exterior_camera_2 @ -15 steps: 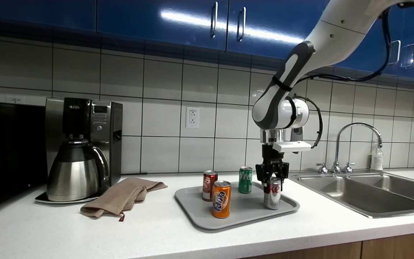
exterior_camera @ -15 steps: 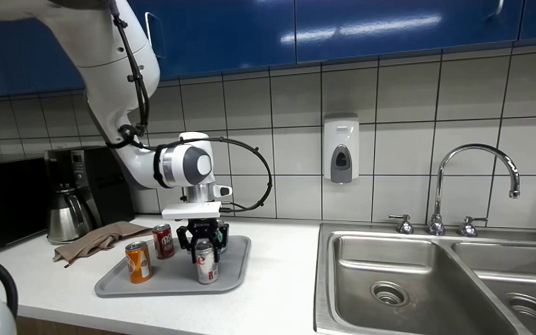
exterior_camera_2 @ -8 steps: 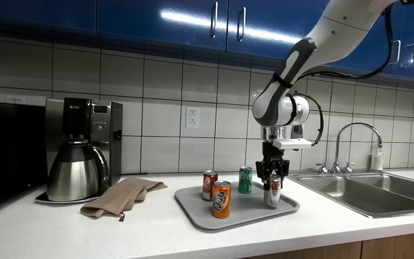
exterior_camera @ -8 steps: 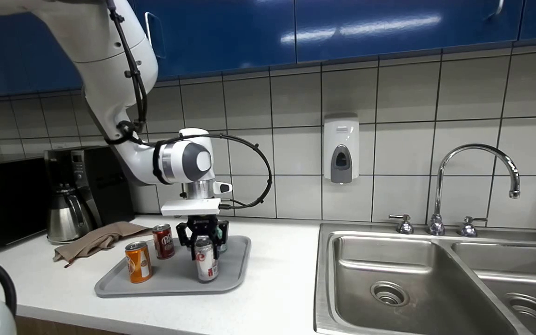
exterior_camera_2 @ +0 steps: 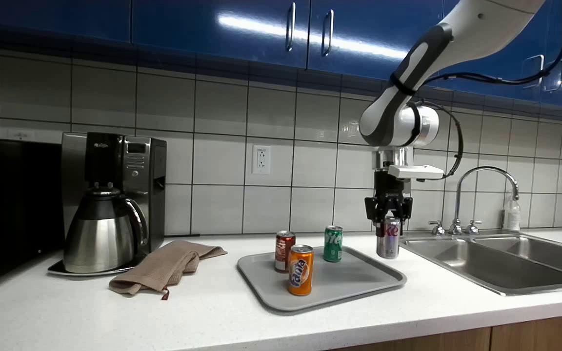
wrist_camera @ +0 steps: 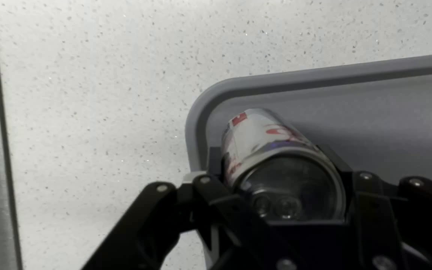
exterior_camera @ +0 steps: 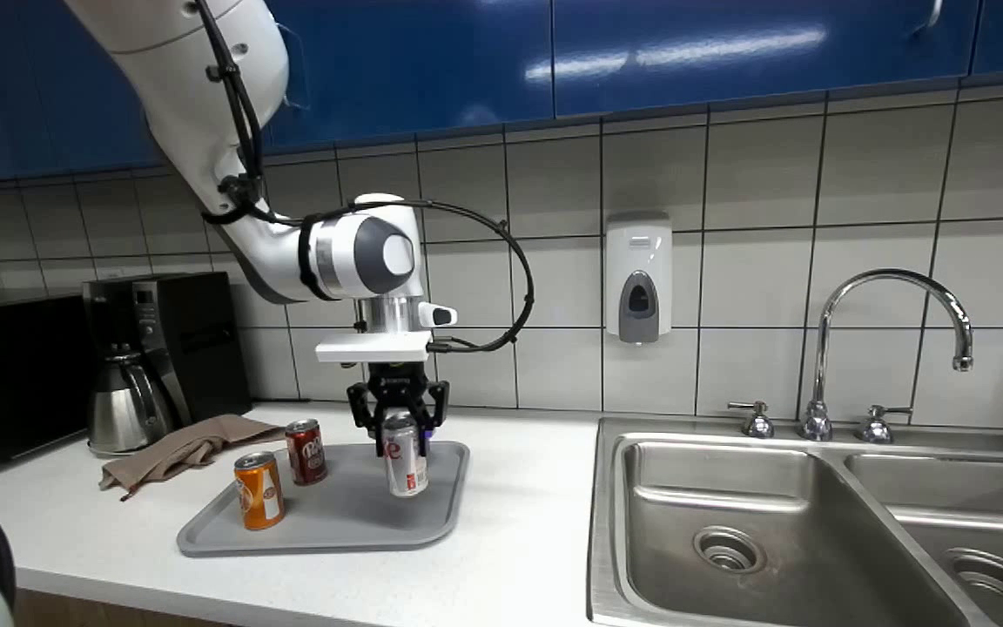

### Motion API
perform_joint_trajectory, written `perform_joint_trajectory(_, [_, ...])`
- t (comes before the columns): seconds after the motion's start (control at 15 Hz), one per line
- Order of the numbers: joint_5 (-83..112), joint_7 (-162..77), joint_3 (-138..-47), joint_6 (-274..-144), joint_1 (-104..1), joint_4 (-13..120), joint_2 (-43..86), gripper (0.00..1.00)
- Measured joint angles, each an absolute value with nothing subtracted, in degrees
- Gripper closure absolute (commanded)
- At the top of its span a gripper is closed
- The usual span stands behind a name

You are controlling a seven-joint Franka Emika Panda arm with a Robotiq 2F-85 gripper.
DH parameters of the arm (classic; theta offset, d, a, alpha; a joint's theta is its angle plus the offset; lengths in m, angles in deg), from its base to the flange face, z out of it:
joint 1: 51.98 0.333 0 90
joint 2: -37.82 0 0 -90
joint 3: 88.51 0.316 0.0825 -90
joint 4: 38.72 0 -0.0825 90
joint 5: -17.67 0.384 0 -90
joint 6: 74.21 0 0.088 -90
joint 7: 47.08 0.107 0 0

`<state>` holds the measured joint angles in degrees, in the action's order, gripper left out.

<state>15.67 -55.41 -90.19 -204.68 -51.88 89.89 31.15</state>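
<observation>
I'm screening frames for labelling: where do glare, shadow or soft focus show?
In both exterior views, glare streaks the blue cabinets; in the wrist view, the silver can looks soft and its lid dim, the speckled counter sharper, and a dark shadow lies on the tray beside the can.

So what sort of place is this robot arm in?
Most likely a kitchen, though home or workplace I can't tell: there's a steel double sink, a coffee maker and blue overhead cabinets.

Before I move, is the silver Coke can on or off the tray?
Off: the fingers grip the silver Coke can, its base clear of the gray tray in an exterior view.
</observation>
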Motion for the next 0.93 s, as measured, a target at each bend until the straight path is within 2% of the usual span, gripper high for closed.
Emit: perform_joint_trajectory(0.93, [15.36,-62.46,-98.40,-203.82,-59.74,93.57,35.64,0.62])
